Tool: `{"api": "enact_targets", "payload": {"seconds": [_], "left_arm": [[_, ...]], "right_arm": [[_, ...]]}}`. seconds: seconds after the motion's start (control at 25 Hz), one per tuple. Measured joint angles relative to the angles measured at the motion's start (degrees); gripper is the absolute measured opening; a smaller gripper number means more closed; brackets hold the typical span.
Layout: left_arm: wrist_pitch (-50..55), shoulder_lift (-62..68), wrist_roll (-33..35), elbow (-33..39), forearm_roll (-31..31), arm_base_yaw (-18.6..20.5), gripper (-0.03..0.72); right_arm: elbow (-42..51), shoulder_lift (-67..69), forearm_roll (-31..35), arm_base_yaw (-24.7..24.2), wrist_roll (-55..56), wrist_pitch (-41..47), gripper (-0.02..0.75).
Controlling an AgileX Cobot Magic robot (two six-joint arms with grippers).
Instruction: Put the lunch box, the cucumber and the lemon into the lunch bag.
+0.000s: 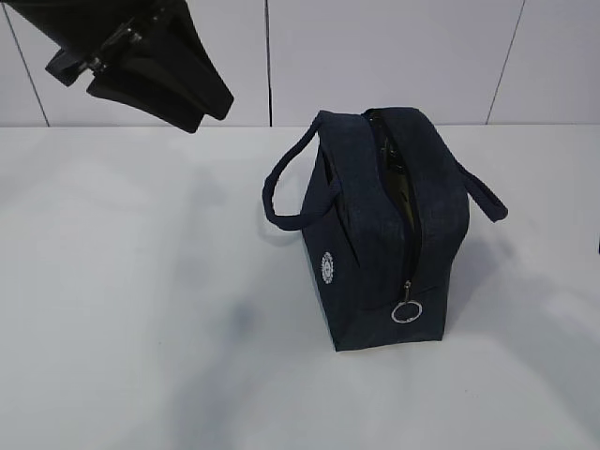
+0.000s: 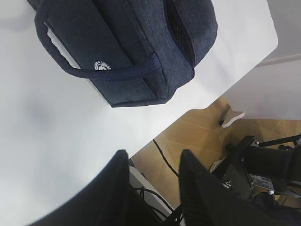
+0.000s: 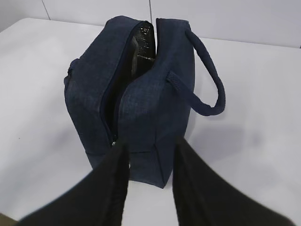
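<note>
The dark navy lunch bag (image 1: 375, 262) stands upright in the middle of the white table, its top zipper parted into a narrow slit. A metal ring pull (image 1: 406, 312) hangs at the near end. Something dark and glossy shows inside the slit; I cannot tell what it is. The lunch box, the cucumber and the lemon are out of view. My left gripper (image 1: 208, 117) hangs high at the far left, open and empty, well away from the lunch bag (image 2: 131, 47). My right gripper (image 3: 150, 143) is open and empty, well short of the near end of the lunch bag (image 3: 150, 103).
The bag's two loop handles (image 1: 281, 187) stick out to either side. In the left wrist view the table's edge (image 2: 202, 101) runs diagonally, with wooden floor, cables and dark equipment (image 2: 263, 165) beyond it. White wall panels stand behind the table.
</note>
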Motion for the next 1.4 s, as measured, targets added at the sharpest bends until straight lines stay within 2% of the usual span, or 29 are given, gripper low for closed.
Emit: {"api": "enact_targets", "payload": {"seconds": [0.24, 0.52, 0.8, 1.2, 1.28, 1.4], "left_arm": [[0.0, 0.0, -0.6, 0.0, 0.1, 0.0, 0.258], [0.0, 0.0, -0.7, 0.0, 0.3, 0.0, 0.252], [0.0, 0.0, -0.7, 0.0, 2.3, 0.0, 0.25], [0.0, 0.0, -0.7, 0.0, 2.7, 0.0, 0.244], [0.0, 0.0, -0.7, 0.0, 2.7, 0.0, 0.244], [0.0, 0.0, -0.7, 0.0, 2.8, 0.0, 0.244]], "right_arm": [[6.8, 0.0, 4.9, 0.0, 0.1, -9.1, 0.258], [14.3, 3.3, 5.3, 0.0, 0.1, -21.8, 0.258], [16.1, 15.3, 5.3, 0.0, 1.6, -26.9, 0.253], [16.1, 35.0, 5.2, 0.0, 6.8, -41.1, 0.246], [16.1, 39.3, 2.4, 0.0, 7.0, -47.0, 0.246], [16.1, 43.7, -9.9, 0.0, 7.2, -59.4, 0.246]]}}
